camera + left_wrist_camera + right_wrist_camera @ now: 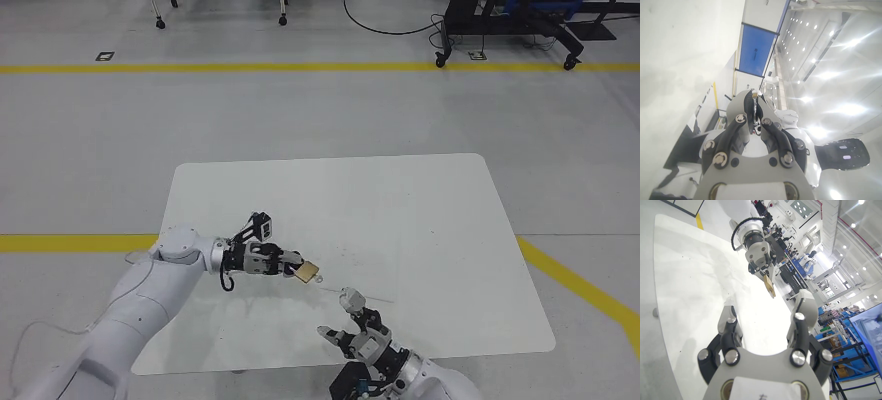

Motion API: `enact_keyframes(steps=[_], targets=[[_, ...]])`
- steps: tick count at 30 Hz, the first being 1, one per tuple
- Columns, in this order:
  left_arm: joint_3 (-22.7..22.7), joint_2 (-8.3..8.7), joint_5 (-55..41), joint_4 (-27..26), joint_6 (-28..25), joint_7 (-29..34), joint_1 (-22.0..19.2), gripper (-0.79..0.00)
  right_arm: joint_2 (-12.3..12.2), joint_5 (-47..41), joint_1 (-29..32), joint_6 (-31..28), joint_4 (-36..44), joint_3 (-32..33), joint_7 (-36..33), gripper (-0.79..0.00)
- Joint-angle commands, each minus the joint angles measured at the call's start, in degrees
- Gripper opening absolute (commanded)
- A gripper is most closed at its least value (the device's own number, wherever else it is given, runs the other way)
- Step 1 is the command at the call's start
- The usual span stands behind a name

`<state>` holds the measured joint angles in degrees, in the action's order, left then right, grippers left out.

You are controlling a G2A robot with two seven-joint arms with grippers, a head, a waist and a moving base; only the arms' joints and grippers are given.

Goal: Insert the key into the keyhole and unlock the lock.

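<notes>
White table [420, 200] sits under the lock [307, 269], which your left gripper [283, 262] pinches by its top loop, long body aimed at your right gripper [338, 315], spread wide and empty near the lock's silver tip.

The left tool [753, 98] is clamped on the lock [755, 111], brass showing at its tip.

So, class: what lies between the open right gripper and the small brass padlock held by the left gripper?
The silver key: it sticks out of the brass padlock toward the right gripper, with only white tabletop beneath, as the right wrist view shows.
</notes>
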<state>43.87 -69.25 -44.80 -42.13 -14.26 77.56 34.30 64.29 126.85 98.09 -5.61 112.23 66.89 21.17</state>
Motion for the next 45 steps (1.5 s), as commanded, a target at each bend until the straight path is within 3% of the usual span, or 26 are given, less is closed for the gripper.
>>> enact_keyframes(steps=[1, 3, 11, 16, 17, 19, 20, 24, 28, 42, 45], targets=[[2.36, 0.56, 0.83, -2.35, -9.86, -7.33, 2.18, -0.785, 0.01, 0.16, -0.1, 0.0, -0.04, -0.09, -0.13, 0.0], [4.6, 1.23, 1.99, -5.26, -17.71, -12.29, 5.1, -0.785, 0.01, 0.16, -0.1, 0.0, -0.04, -0.09, -0.13, 0.0], [4.6, 1.23, 1.99, -5.26, -17.71, -12.29, 5.1, -0.785, 0.02, -0.12, -0.12, -0.37, -0.11, -0.22, -0.03, 0.0], [5.19, 1.72, 8.68, -9.95, -21.47, -17.67, 8.23, -0.785, 0.38, -8.55, -4.34, -5.33, -1.5, 0.12, 0.36, 0.0], [5.44, 1.88, 9.1, -10.59, -21.7, -16.93, 8.7, -0.785, 0.45, -9.99, -5.25, -5.96, -2.09, 0.32, 0.32, -0.025], [6.34, 2.15, 8.33, -11.21, -21.98, -15.67, 9.46, -0.785, 0.57, -12.09, -6.85, -7.08, -3.31, 0.65, -0.24, -0.243], [6.68, 2.24, 7.49, -11.52, -21.92, -14.32, 9.79, -0.785, 0.63, -12.99, -7.51, -7.51, -3.8, 0.73, -0.68, -0.308], [8.14, 2.52, 4.5, -11.34, -21.94, -9.73, 10.25, -0.785, 0.77, -15.34, -10.16, -11.36, -5.26, 0.24, -1.89, -0.382], [8.5, 2.58, 4.77, -11.69, -20.62, -8.15, 10.09, -0.785, 1.28, -14.39, -12.41, -9.18, -6.48, -1.53, -5.1, -0.459], [8.92, 2.47, 7.28, -12.16, -19.37, -6.92, 10.18, -0.785, 2.08, -9.01, -13.67, -3.74, -7.79, -5.84, -7.34, -0.511], [8.78, 2.36, 8.04, -12.1, -19.36, -6.9, 10.08, -0.785, 2.2, -7.64, -13.36, -1.82, -7.73, -6.39, -7.38, -0.557]])
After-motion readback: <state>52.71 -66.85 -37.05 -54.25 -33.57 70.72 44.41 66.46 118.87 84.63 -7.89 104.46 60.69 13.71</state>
